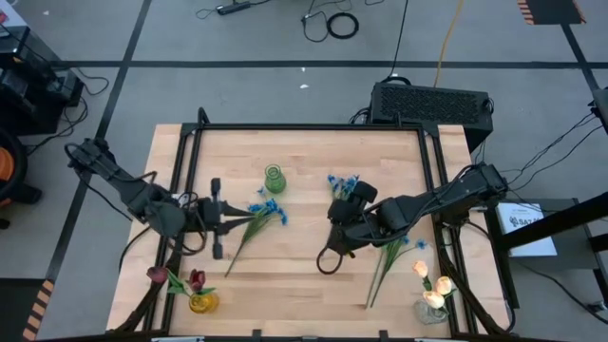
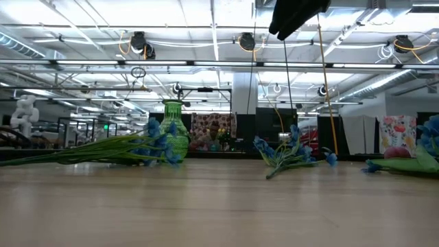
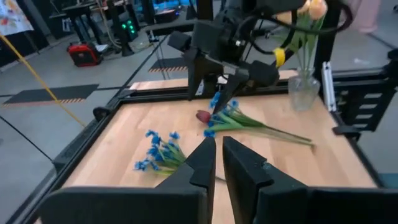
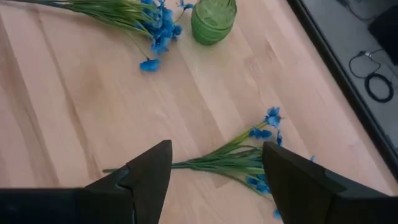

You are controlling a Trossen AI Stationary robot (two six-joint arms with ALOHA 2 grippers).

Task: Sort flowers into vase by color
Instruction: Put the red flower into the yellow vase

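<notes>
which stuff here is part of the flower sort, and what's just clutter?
Job: blue flowers; second blue bunch; green vase; yellow vase with red tulips; clear vase with cream-yellow tulips; left gripper; right gripper.

Lying about: black box; floor cables.

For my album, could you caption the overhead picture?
Two robot arms sort blue flowers on a wooden table near a green vase.
</notes>
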